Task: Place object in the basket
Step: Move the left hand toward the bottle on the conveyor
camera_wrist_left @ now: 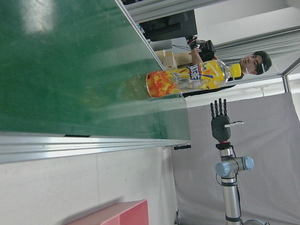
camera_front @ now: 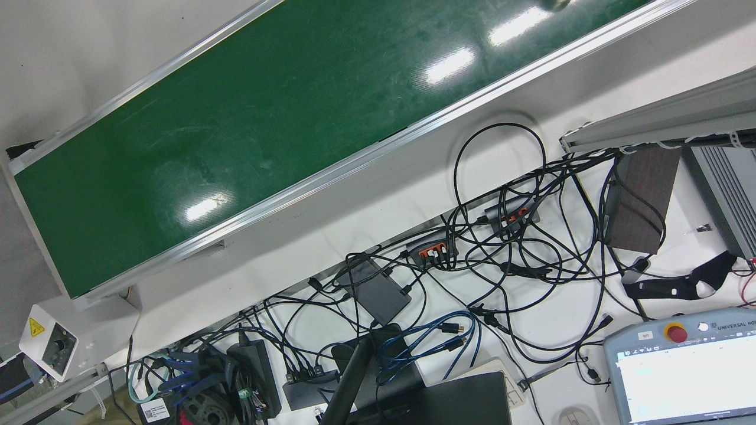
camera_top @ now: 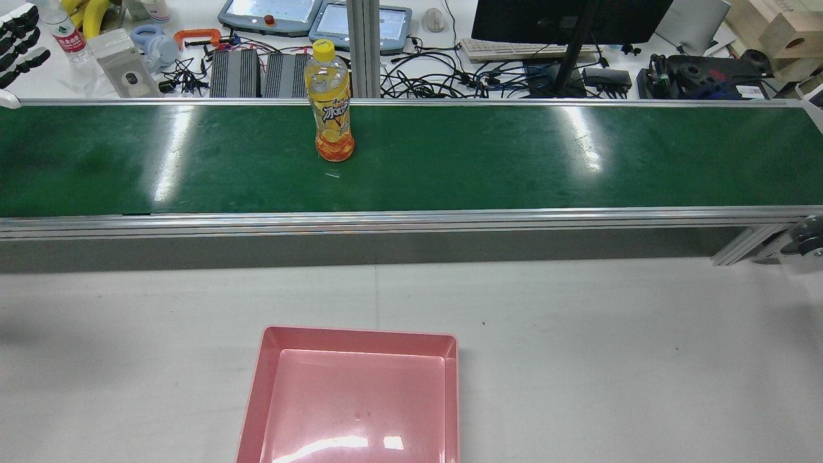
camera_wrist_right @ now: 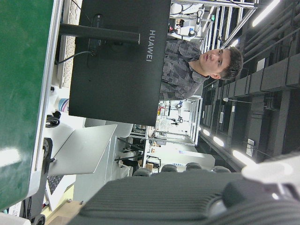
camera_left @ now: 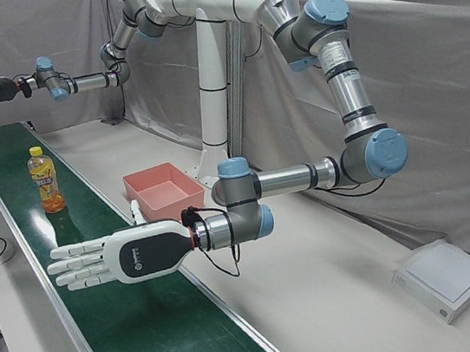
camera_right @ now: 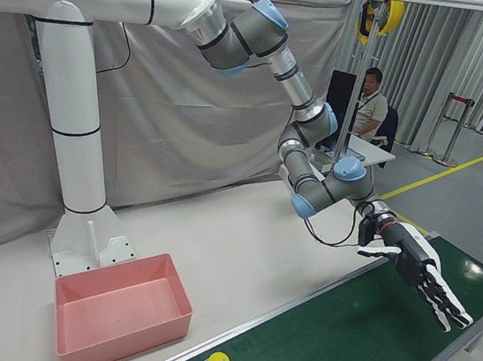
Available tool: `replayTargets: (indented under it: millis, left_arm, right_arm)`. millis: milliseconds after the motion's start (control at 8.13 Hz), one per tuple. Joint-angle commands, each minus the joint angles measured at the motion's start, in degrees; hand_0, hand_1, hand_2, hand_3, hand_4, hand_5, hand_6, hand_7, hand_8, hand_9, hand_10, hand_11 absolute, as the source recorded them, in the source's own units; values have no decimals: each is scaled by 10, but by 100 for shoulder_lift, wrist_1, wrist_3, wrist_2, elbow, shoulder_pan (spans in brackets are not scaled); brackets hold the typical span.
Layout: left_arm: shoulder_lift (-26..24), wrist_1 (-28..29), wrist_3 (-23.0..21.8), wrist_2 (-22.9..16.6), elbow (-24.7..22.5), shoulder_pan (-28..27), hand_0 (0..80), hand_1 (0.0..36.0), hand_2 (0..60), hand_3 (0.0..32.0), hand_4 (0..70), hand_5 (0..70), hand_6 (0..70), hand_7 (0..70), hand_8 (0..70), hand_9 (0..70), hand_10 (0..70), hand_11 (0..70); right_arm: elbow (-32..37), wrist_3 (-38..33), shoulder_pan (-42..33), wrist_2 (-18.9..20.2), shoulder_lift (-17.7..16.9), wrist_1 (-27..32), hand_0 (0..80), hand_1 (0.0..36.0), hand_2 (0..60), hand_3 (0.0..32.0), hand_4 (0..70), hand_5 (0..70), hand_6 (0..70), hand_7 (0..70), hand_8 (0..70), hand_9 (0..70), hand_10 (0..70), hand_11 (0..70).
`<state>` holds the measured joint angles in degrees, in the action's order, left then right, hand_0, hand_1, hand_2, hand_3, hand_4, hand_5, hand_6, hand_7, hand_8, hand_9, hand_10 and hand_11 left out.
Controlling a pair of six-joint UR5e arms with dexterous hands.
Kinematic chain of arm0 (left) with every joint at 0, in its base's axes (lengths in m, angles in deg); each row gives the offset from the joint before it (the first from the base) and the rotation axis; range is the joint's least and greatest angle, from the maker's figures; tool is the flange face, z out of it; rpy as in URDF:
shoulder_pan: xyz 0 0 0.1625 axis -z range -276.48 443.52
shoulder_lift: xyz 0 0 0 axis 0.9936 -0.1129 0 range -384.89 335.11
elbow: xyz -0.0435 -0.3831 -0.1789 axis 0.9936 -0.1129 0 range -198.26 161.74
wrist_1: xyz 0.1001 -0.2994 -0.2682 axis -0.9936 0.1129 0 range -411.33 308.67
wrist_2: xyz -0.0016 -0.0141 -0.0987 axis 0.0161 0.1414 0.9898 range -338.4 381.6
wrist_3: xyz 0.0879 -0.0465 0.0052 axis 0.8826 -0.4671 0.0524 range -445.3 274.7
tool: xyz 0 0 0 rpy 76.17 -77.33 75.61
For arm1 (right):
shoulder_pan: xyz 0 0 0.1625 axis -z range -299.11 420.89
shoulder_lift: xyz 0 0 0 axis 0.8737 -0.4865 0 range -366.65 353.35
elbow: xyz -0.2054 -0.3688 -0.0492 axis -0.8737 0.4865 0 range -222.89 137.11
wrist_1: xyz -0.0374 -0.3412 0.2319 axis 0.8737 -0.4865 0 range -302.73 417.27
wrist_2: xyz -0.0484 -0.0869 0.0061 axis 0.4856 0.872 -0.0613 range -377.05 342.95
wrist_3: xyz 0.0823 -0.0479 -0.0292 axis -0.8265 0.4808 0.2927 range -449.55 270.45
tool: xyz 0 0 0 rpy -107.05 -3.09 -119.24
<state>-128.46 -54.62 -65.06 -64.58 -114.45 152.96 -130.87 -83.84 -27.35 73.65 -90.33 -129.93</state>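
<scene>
While the pink basket sits empty on the white table, the orange drink bottle stands upright beyond it on the green belt, and both the left hand and right hand hover flat with fingers spread, holding nothing.

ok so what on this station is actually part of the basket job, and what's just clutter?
Part of the job:
- orange drink bottle, upright on the green conveyor belt
- pink basket, empty
- left hand and right hand, both open over the belt

Just lying about:
- teach pendants
- keyboard
- monitor
- cable tangle
- water bottle
</scene>
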Motion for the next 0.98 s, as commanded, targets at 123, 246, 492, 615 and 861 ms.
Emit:
replayTargets:
  millis: [123, 246, 492, 615, 861]
  left_arm:
    - [-786, -435, 102, 32, 91, -194, 507, 94, 0, 0, 44, 20, 0, 0, 0, 0, 48, 87]
    - [-909, -436, 154, 32, 83, -212, 505, 92, 0, 0, 43, 13, 0, 0, 0, 0, 55, 97]
    - [-1042, -540, 356, 32, 83, -325, 501, 91, 0, 0, 43, 14, 0, 0, 0, 0, 52, 93]
    - [-1051, -567, 435, 49, 118, -500, 495, 87, 0, 0, 37, 3, 0, 0, 0, 0, 56, 99]
    - [-1042, -559, 410, 49, 179, -511, 489, 85, 0, 0, 36, 2, 0, 0, 0, 0, 58, 100]
  right_arm:
    - [0, 0, 0, 0, 0, 0, 0, 0, 0, 0, 0, 0, 0, 0, 0, 0, 0, 0]
    - [0, 0, 0, 0, 0, 0, 0, 0, 0, 0, 0, 0, 0, 0, 0, 0, 0, 0]
    - [0, 0, 0, 0, 0, 0, 0, 0, 0, 0, 0, 0, 0, 0, 0, 0, 0, 0]
    - [9, 0, 0, 0, 0, 0, 0, 0, 0, 0, 0, 0, 0, 0, 0, 0, 0, 0]
    - [9, 0, 0, 0, 0, 0, 0, 0, 0, 0, 0, 0, 0, 0, 0, 0, 0, 0]
